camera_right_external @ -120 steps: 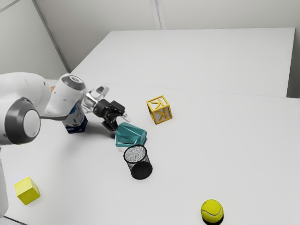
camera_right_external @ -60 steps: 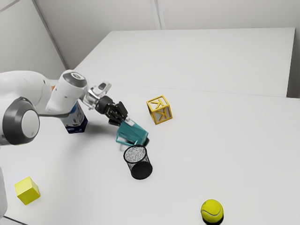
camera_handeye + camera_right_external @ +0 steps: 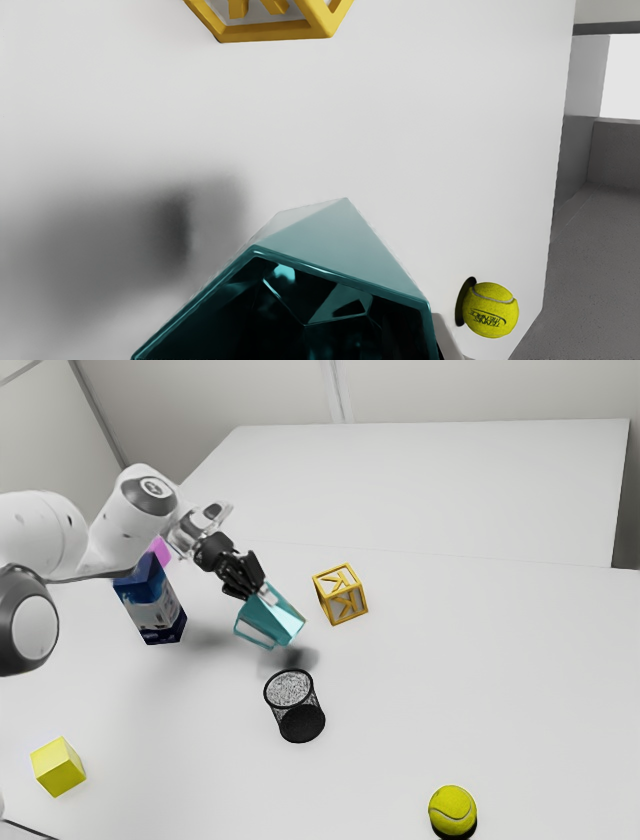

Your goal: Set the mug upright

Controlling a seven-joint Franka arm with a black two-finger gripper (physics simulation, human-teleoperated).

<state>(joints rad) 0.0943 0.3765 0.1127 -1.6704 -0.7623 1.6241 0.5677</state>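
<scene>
The teal faceted mug [image 3: 273,618] hangs tilted above the table, its shadow on the surface below it. My gripper [image 3: 265,595] is shut on its rim end; the base slants down toward the exterior view's right and the handle faces the exterior view's lower left. In the wrist view the mug [image 3: 340,250] has its dark open mouth toward my hand. One finger of my gripper [image 3: 446,336] lies against the mug's outer side there; the other is hidden.
A yellow letter block [image 3: 340,594] stands near the mug, and a black mesh cup [image 3: 295,706] is in front of it. A blue-white carton [image 3: 153,603] stands under the arm. Farther off are a yellow cube [image 3: 58,766] and a tennis ball [image 3: 452,811].
My gripper has closed on the mug and lifted it off the table, toward the exterior view's upper left. The mug has tipped, and the mesh cup has stayed put.
</scene>
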